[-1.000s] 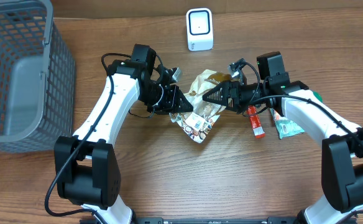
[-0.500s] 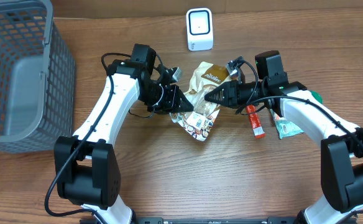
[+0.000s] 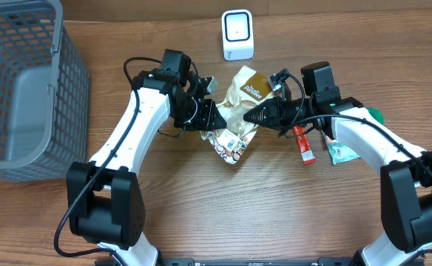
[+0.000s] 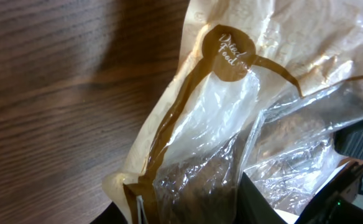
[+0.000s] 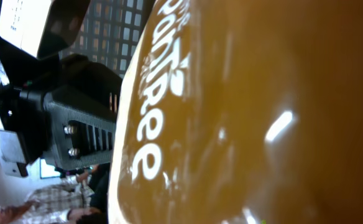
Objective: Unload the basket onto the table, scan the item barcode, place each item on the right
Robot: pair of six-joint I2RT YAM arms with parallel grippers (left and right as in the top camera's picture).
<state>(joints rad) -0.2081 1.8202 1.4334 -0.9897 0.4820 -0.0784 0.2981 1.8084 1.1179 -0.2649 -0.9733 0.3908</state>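
Left hand [image 3: 210,118] grips the snack bag's [image 3: 240,111] left edge; right hand [image 3: 254,114] is nosed into its right side, can't tell if it's clamped. Bag hangs crumpled between them over the bench [image 3: 201,207], short of the scanner [image 3: 237,35]. Risk: slick film slips or tears if they pull apart, and creases could hide the barcode.

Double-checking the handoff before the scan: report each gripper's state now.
Left gripper: closed on the snack bag, left edge.
Right gripper: closing on the same bag's right side, it appears.
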